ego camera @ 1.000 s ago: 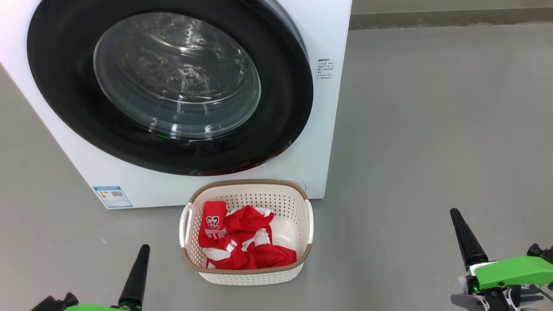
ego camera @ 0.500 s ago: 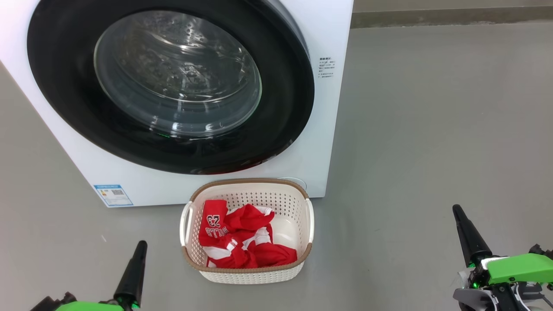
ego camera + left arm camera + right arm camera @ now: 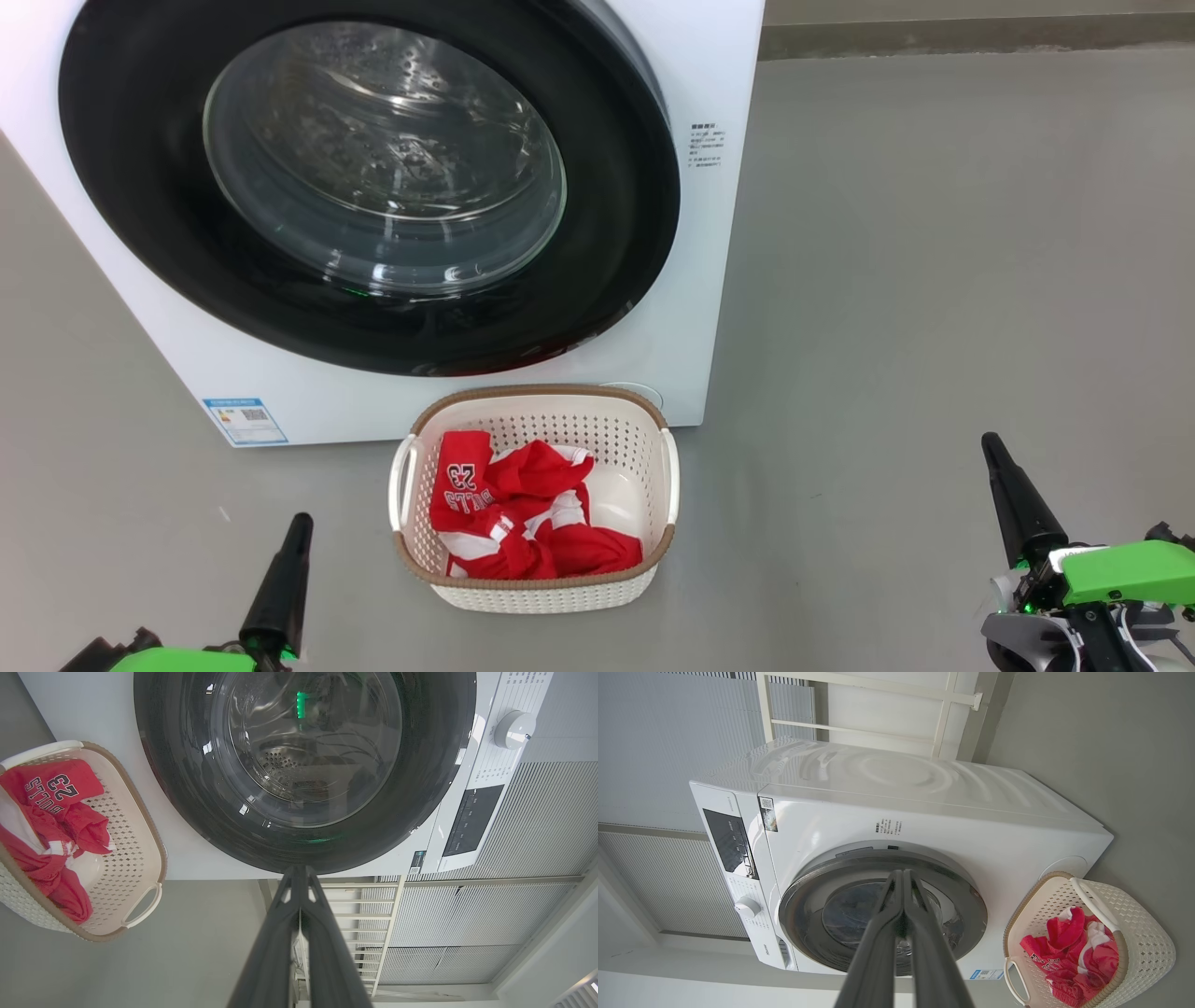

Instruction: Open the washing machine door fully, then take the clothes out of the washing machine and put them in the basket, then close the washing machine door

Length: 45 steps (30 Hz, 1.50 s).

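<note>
My left claw (image 3: pixel 299 525) sits low on my left, its two long dark fingers pressed together on nothing. My right claw (image 3: pixel 991 450) is the same on my right. Between them, on the grey floor (image 3: pixel 934 280), the small cream perforated plastic basket (image 3: pixel 541 394) holds the red and white jerseys (image 3: pixel 523 523). It stands just before the big white washing machine (image 3: pixel 709 280), whose round glossy black door (image 3: pixel 383 159) is closed.
</note>
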### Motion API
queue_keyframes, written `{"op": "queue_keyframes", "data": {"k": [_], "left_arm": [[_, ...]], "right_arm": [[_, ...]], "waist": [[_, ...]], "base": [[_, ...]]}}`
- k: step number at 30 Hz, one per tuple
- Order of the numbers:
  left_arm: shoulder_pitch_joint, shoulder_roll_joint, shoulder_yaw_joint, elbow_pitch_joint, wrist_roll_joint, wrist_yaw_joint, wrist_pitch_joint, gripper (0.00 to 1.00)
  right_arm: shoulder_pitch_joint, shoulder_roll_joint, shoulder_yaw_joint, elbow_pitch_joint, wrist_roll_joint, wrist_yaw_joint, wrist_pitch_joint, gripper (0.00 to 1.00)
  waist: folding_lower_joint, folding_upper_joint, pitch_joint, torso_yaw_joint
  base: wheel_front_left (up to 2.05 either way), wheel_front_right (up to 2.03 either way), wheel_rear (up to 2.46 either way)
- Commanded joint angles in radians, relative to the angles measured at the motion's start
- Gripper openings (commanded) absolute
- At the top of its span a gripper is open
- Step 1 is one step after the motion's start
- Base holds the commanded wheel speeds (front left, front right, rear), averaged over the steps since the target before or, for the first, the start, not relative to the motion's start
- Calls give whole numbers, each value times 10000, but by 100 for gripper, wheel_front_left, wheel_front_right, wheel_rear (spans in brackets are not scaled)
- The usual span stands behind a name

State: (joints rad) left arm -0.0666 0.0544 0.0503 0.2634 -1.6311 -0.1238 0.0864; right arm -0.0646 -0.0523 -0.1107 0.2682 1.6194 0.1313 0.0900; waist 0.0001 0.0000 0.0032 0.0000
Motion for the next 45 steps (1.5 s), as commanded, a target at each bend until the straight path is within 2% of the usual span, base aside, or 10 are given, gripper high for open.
{"op": "queue_keyframes", "data": {"k": [1,45], "left_arm": [[-390,159,359,-194,-4,-69,47,0],[-401,72,482,-188,99,-69,146,0]], "right_arm": [[-415,-124,166,-245,55,-6,74,0],[-423,-58,73,-240,-23,-6,149,0]], "waist": [[0,0,0,0],[0,0,-1,0]], "base": [[0,0,0],[0,0,0]]}}
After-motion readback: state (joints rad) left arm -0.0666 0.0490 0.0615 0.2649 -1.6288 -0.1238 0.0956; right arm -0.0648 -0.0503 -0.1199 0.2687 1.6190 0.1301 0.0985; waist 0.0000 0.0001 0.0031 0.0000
